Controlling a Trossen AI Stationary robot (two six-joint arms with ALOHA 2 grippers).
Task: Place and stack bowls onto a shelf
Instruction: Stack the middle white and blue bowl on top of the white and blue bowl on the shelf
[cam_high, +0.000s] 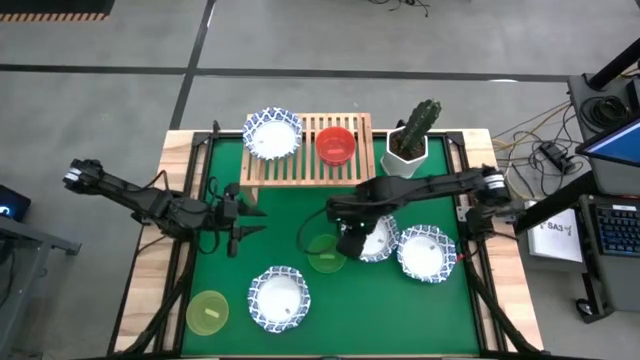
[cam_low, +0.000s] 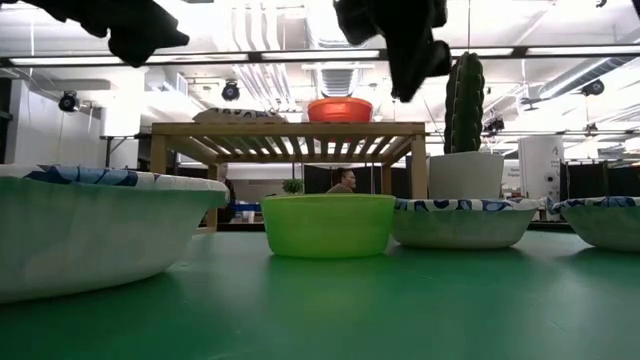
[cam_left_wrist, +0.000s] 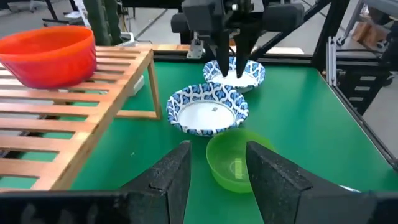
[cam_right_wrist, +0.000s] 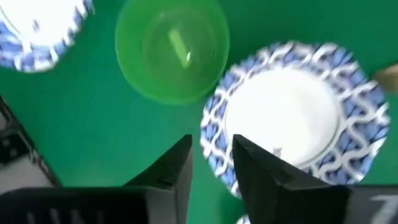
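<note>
The light-wood shelf (cam_high: 300, 165) stands at the table's far side. On its slats sit a white blue-rimmed bowl (cam_high: 272, 133) and a red bowl (cam_high: 336, 145). Three more white bowls rest on the green mat (cam_high: 375, 240), (cam_high: 427, 252), (cam_high: 279, 298), along with a green bowl (cam_high: 325, 252) and a yellow-green bowl (cam_high: 207, 312). No purple bowl shows. My right gripper (cam_right_wrist: 212, 165) is open and hangs, pointing down, above the rim of the middle white bowl (cam_right_wrist: 292, 112), beside the green bowl (cam_right_wrist: 172, 50). My left gripper (cam_left_wrist: 217, 177) is open, left of the green bowl (cam_left_wrist: 239, 158), well above the mat.
A white hexagonal pot with a cactus (cam_high: 408, 150) stands just right of the shelf. Between the shelf's white bowl and red bowl the slats are bare. Bare mat lies left of the shelf and along the near right. The table's wooden frame (cam_high: 150, 270) borders the mat.
</note>
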